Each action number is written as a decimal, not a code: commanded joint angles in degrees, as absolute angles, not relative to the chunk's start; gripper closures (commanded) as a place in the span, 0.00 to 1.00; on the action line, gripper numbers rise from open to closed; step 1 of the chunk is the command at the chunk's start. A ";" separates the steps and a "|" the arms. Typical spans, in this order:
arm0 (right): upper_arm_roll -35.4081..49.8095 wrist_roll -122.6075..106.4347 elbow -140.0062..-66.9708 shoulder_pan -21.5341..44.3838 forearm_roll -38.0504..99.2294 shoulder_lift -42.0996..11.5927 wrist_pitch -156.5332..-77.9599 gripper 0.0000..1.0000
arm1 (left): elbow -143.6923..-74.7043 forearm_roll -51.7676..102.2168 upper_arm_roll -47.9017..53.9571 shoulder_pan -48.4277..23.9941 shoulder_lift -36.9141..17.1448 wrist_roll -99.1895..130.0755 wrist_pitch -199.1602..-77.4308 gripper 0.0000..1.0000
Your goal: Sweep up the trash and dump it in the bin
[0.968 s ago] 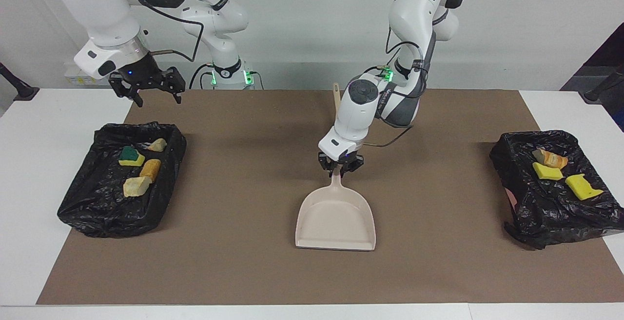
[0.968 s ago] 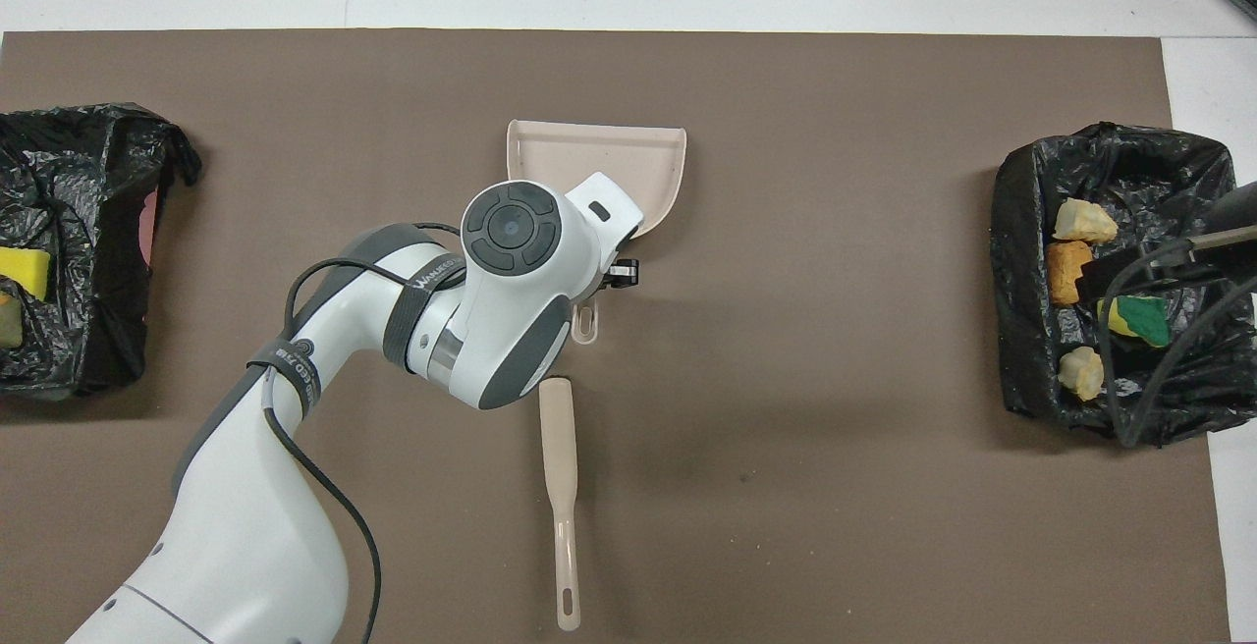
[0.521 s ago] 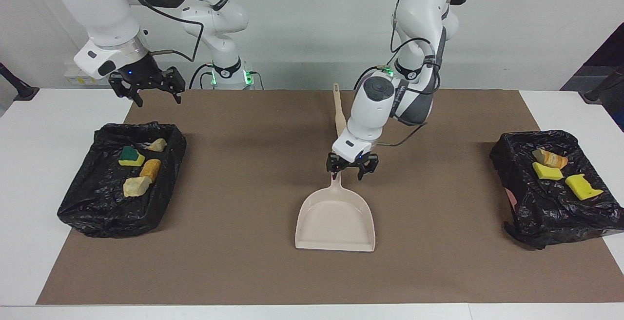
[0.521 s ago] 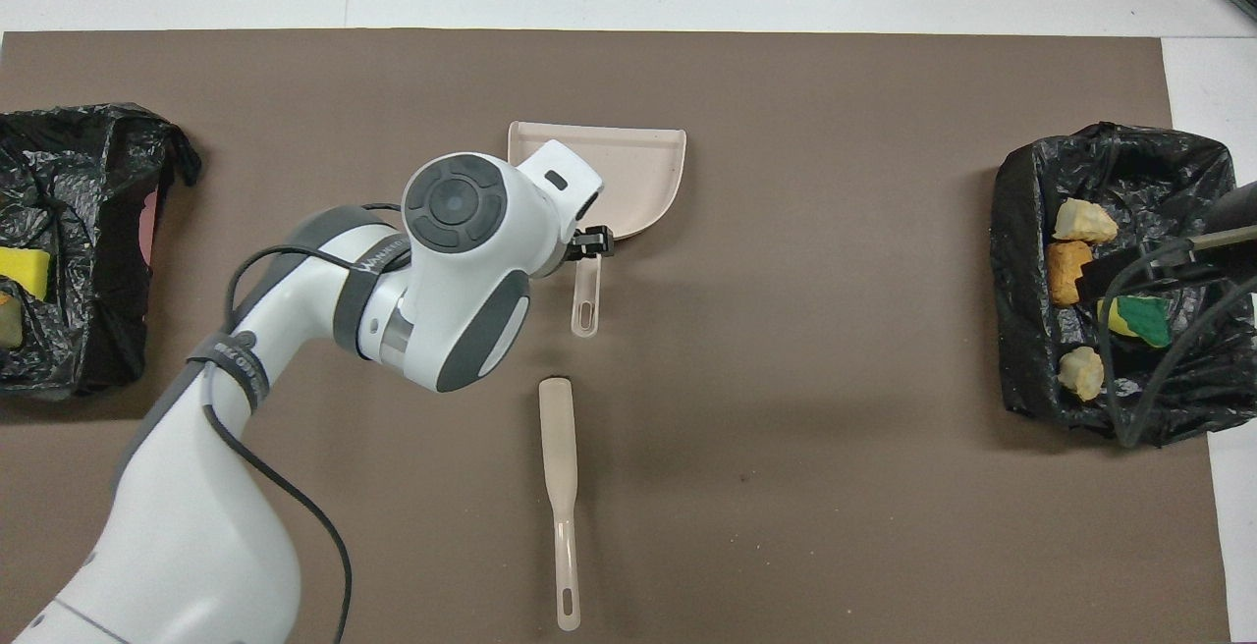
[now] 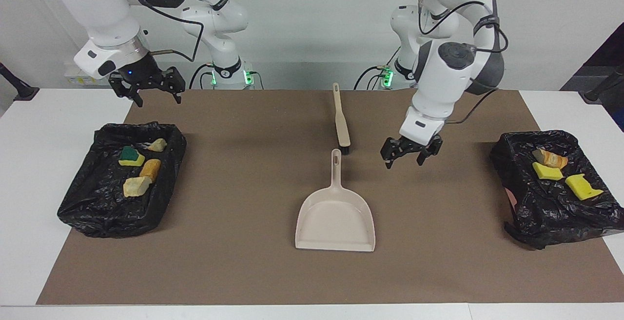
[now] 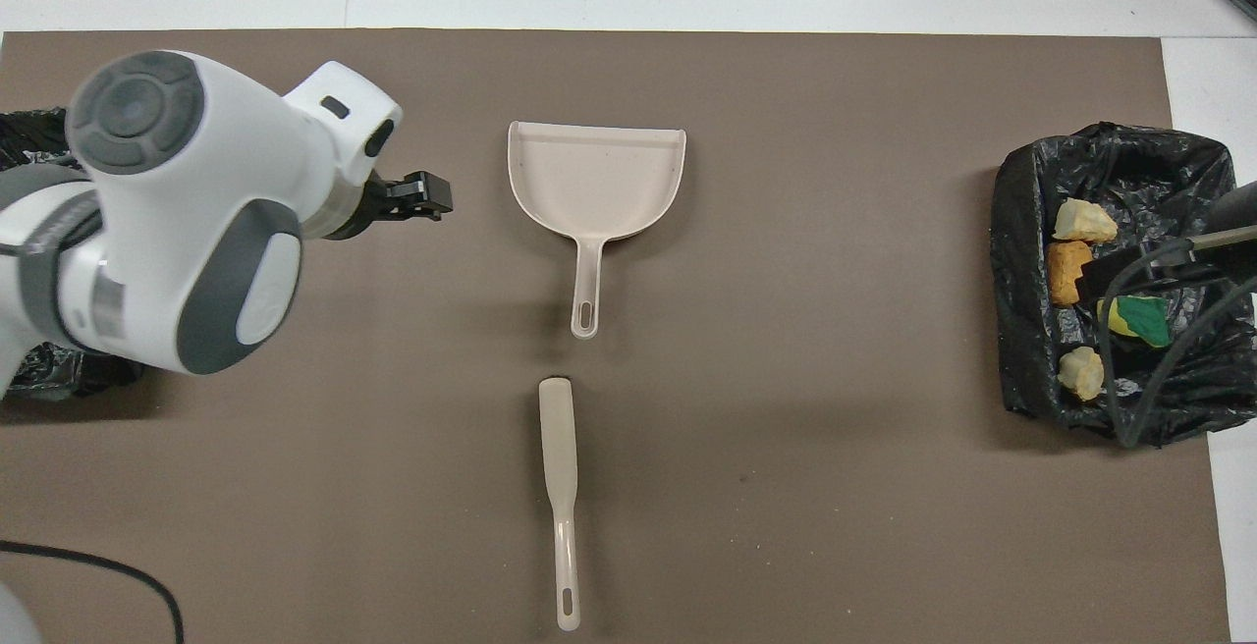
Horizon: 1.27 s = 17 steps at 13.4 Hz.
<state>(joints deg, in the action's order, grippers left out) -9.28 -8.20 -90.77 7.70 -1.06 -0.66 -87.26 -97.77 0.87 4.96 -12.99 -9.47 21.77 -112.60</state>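
The trash lies in two black-lined bins. A green-backed sponge and three bread pieces sit in the bin at the right arm's end. Two yellow sponges and a bread piece sit in the bin at the left arm's end. My left gripper hangs open and empty over the mat, between the dustpan and that bin. My right gripper waits open high above its bin.
The beige brush lies on the brown mat nearer to the robots than the dustpan, in line with its handle. In the overhead view the left arm covers most of the bin at its end.
The left gripper opened and let go of the dustpan handle, then rose and swung toward the left arm's end of the table. The dustpan stays flat. The right arm has not moved.
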 commanded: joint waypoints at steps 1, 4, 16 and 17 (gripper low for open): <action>-9.14 -7.29 -89.65 7.29 -0.09 -1.23 -86.22 0.00 | -99.67 0.97 5.45 -8.72 -4.50 14.71 -106.37 0.00; -9.14 -7.29 -89.65 7.29 -0.09 -1.23 -86.22 0.00 | -99.67 0.97 5.45 -4.58 -1.68 7.76 -103.11 0.00; -9.14 -7.21 -89.65 7.29 -0.09 -1.23 -86.22 0.00 | -92.46 1.76 4.92 3.34 7.38 1.14 -92.12 0.00; -9.14 -7.21 -89.65 7.29 -0.09 -1.23 -86.22 0.00 | -92.55 1.76 5.01 3.34 7.64 1.14 -92.02 0.00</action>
<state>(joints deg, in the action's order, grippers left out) -9.28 -8.20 -90.77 7.70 -1.06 -0.66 -87.26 -93.65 0.95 4.70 2.78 7.78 1.03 -93.58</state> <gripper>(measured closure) 0.000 0.000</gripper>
